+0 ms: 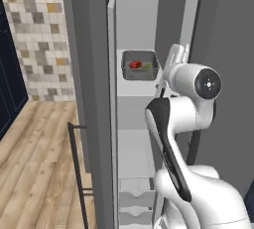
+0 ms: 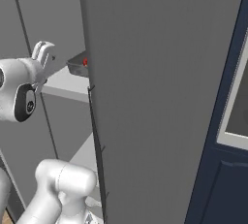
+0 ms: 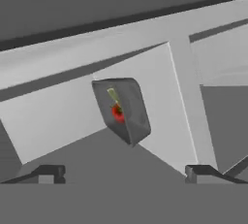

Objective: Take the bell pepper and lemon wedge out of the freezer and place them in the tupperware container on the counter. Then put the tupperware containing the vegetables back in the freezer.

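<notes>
Gripper [image 3: 124,173] is sitting closest, fingers spread wide, holding nothing. Farther in, the tupperware container [image 1: 140,65] is resting on a freezer [image 1: 134,91] shelf, carrying the bell pepper [image 1: 135,64] and lemon wedge [image 1: 146,65]. Probably light and stiff; I'd be grabbing its rim.

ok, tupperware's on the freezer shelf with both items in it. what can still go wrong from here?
1. The tupperware container sits well back from the shelf's front edge, but a bump from the arm could still shift it.
2. The open gripper is well clear of its rim; only a move back toward it may snag it.
3. The bell pepper and lemon wedge lie loose and uncovered, so a jolt could spill them.
</notes>
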Controlling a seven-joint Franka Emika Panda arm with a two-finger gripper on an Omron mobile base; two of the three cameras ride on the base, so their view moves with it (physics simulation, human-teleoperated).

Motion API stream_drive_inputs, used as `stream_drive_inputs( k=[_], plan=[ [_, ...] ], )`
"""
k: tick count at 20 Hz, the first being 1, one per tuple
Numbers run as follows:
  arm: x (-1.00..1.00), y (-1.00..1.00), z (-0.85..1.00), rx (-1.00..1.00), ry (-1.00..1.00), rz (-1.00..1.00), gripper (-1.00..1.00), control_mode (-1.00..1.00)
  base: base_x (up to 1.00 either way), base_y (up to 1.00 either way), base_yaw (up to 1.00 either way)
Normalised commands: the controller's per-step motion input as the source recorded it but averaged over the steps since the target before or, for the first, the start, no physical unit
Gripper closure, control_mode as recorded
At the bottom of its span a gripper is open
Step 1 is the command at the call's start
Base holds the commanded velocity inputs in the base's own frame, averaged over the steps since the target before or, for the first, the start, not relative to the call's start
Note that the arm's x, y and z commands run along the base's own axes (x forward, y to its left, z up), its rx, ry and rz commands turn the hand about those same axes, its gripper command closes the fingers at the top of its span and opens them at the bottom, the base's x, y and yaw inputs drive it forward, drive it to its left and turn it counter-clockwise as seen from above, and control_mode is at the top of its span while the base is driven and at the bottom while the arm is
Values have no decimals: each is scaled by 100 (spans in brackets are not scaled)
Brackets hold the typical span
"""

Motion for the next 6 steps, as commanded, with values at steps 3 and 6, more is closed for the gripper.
stream_drive_inputs(
  k=[3,6],
  plan=[
    [-100,0,58,10,2,-14,-100,-100,0,0,0],
    [-100,0,42,10,10,-19,-100,-100,0,0,0]
  ],
)
